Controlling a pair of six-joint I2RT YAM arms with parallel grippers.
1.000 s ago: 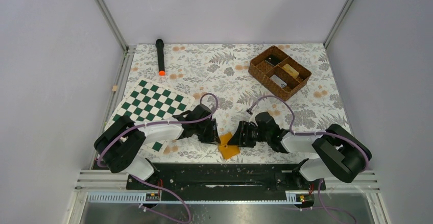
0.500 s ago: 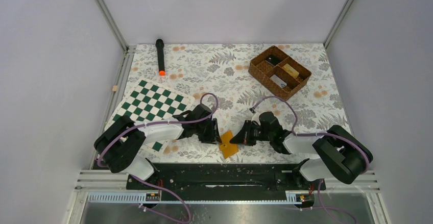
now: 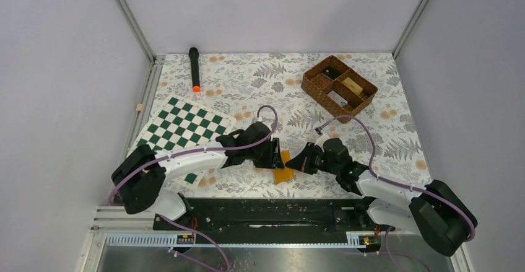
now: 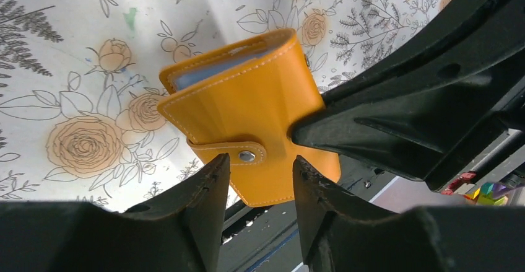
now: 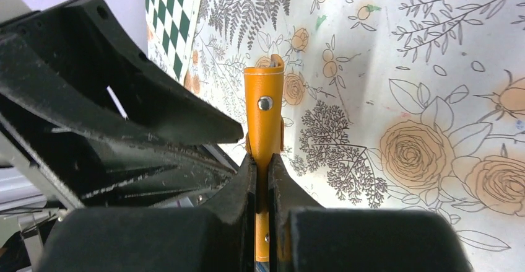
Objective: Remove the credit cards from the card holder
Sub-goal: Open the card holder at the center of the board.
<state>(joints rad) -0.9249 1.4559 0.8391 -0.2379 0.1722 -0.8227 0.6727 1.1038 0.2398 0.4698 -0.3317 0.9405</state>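
The orange card holder (image 4: 247,114) is folded shut, its strap snapped down, and hangs just above the floral table. My right gripper (image 5: 262,168) is shut on its edge; in the right wrist view the card holder (image 5: 264,108) stands edge-on between the fingers. A thin light blue edge of the credit cards (image 4: 207,75) shows in the holder's open side. My left gripper (image 4: 259,170) is open, its fingertips on either side of the snap strap without pinching it. From above, the card holder (image 3: 284,168) sits between the left gripper (image 3: 276,156) and the right gripper (image 3: 303,163).
A brown wicker basket (image 3: 339,87) with compartments stands at the back right. A green-and-white chessboard (image 3: 184,129) lies at the left, partly under my left arm. A black stick with an orange tip (image 3: 194,67) lies at the back left. The black base rail (image 3: 266,213) runs along the near edge.
My right gripper has shut on the card holder and carried it slightly farther from the near edge. My left arm has reached right after it, with its jaws opening wider.
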